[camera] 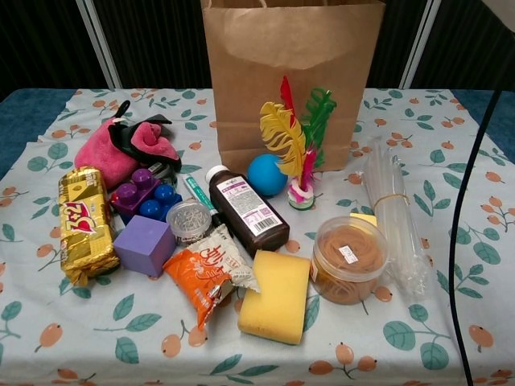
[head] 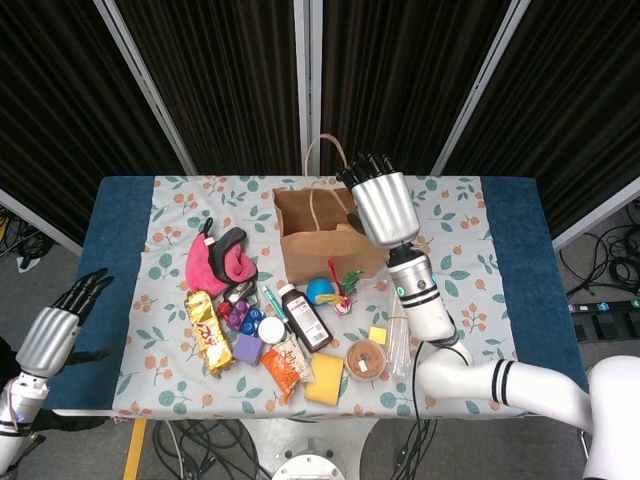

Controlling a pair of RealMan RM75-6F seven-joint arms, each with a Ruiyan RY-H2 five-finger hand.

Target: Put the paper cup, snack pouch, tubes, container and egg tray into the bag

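Right hand (head: 378,205) above the brown paper bag's (head: 325,245) open right side, fingers pointing away, grip hidden from view, left hand (head: 60,325) spread off-table, tubes (camera: 393,217), container (camera: 348,257), snack pouch (camera: 211,273) lying in front of bag

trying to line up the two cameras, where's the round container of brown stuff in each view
Head view: the container sits near the front edge of the table, right of the yellow sponge.
Chest view: the container is right of centre, low in the picture, again right of the sponge.
Shared landmark: the brown paper bag stands behind it in both.
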